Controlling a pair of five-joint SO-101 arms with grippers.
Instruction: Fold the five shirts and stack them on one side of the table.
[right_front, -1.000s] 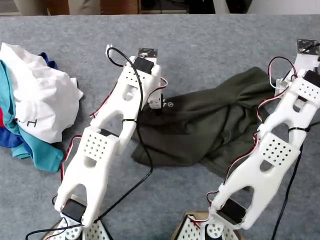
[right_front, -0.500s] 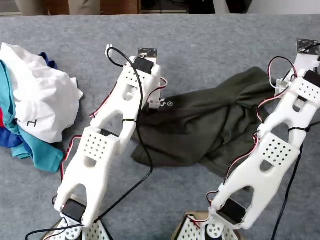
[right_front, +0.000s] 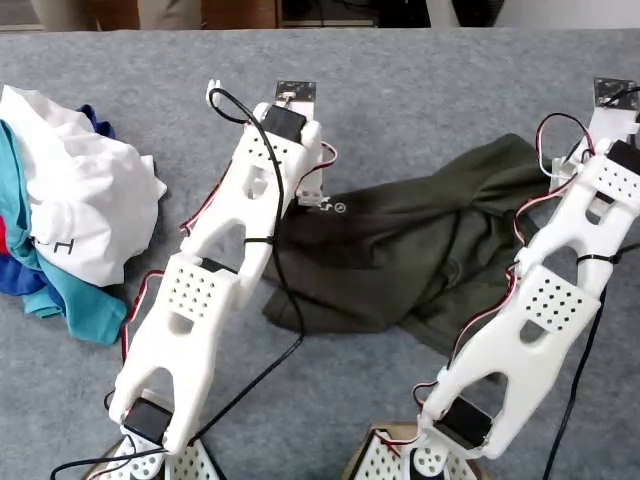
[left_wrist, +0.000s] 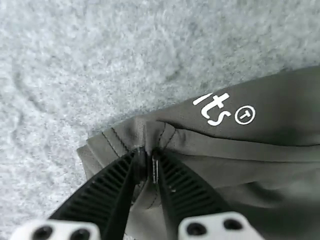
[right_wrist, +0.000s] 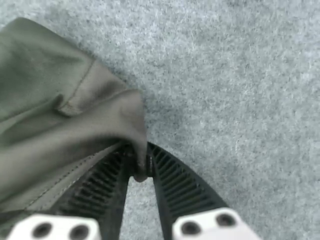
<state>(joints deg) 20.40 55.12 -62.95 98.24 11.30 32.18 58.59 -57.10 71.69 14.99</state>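
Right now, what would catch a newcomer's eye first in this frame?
A dark olive shirt lies rumpled in the middle of the grey table, pinched at opposite ends. The left end effector is shut on its hem beside the white print, and the right end effector is shut on a fold at the far edge. A heap of crumpled shirts, white over teal and blue, sits on the left arm's side.
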